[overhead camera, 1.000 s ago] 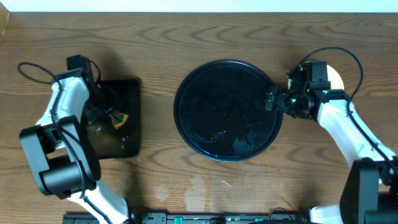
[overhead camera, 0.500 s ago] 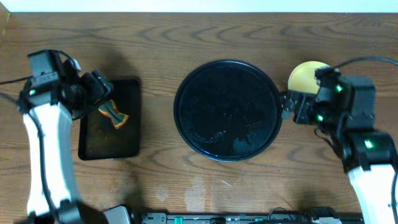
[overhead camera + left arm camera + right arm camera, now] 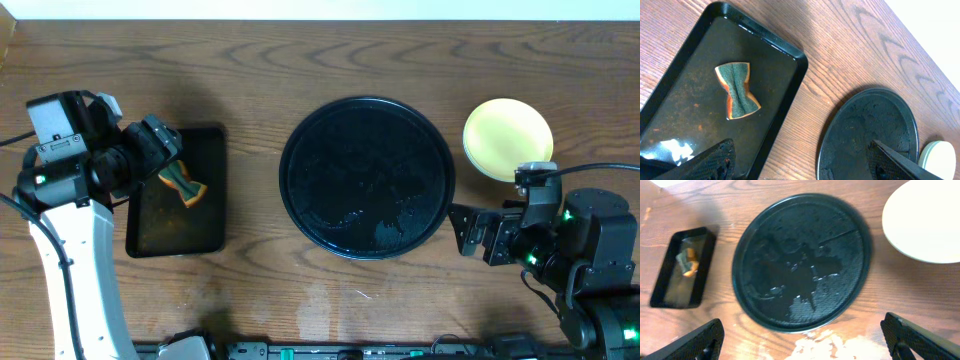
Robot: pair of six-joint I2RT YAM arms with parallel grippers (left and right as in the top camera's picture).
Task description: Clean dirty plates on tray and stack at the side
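A brown wooden table with dark grain lies under the left gripper; beyond it runs a white strip.

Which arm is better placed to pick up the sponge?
Left. Its open gripper is right by the sponge lying in the rectangular tray. The right gripper is on the far side of the round tray, near the yellow plate.

You can pass freely over the big round shiny black tray; its wet floor is bare. The wooden tabletop between it and the small black rectangular tray is open too. A green and orange sponge lies in that small tray, just beside your left hand. A pale yellow round plate sits near the big tray's upper right rim, leaving a thin gap. Your right hand hangs by its lower right rim.
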